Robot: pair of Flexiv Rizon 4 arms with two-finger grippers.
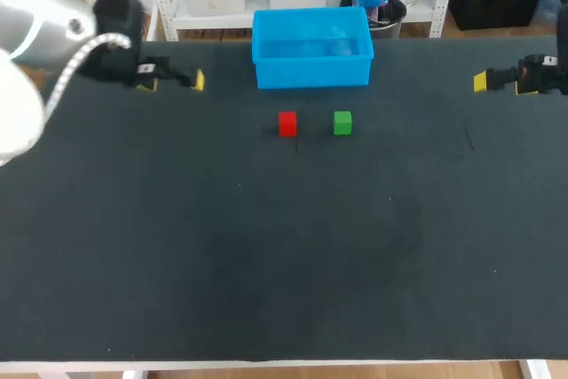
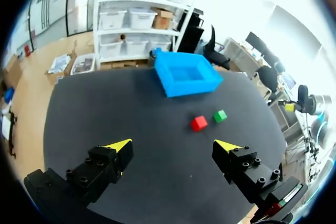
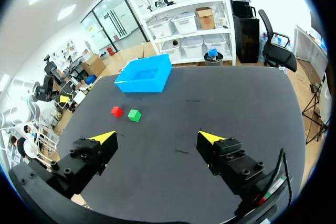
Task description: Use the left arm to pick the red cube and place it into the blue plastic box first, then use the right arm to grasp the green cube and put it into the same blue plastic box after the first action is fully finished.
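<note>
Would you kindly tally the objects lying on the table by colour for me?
Red: 1, the red cube
Green: 1, the green cube
Blue: 1, the blue plastic box
Total: 3

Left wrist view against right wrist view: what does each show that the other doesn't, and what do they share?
Only the left wrist view: the left gripper close up, open and empty. Only the right wrist view: the right gripper close up, open and empty. Both: the red cube and green cube side by side on the table, ahead of the fingers, and the blue plastic box beyond them, holding no cube.
</note>
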